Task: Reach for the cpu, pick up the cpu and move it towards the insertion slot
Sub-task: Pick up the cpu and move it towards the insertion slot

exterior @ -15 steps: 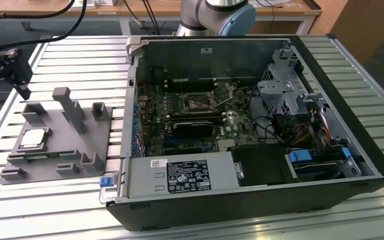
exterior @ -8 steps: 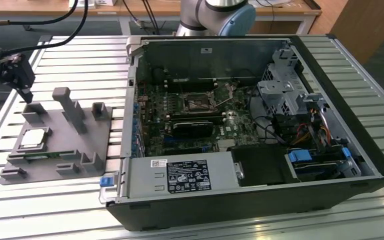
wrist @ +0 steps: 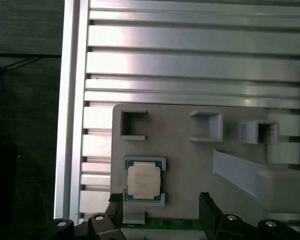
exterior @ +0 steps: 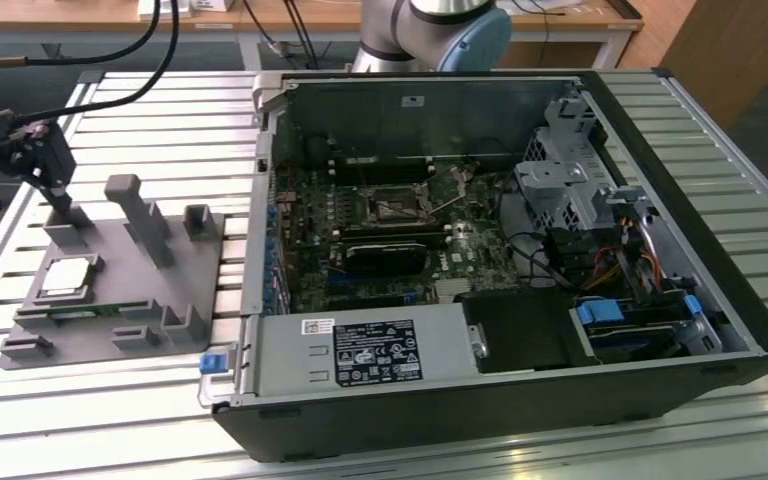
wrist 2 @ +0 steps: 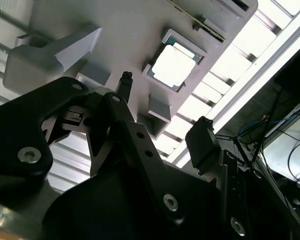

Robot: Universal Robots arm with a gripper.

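**Chip** (exterior: 67, 277) (wrist: 144, 181): laid flat, face up, in a recess of the grey holder (exterior: 111, 268) at the exterior view's left, well apart from the pc case (exterior: 491, 400).
- Edges/room: raised blocks (exterior: 137, 215) are set near it.
- Axis: square, no long axis; sides parallel w/ holder edges.

**Socket** (exterior: 395, 208): seen inside case.

**Claw** (exterior: 53, 195) (wrist: 160, 200): fingers spread wider than chip, nothing gripped; held above holder, clear of chip.
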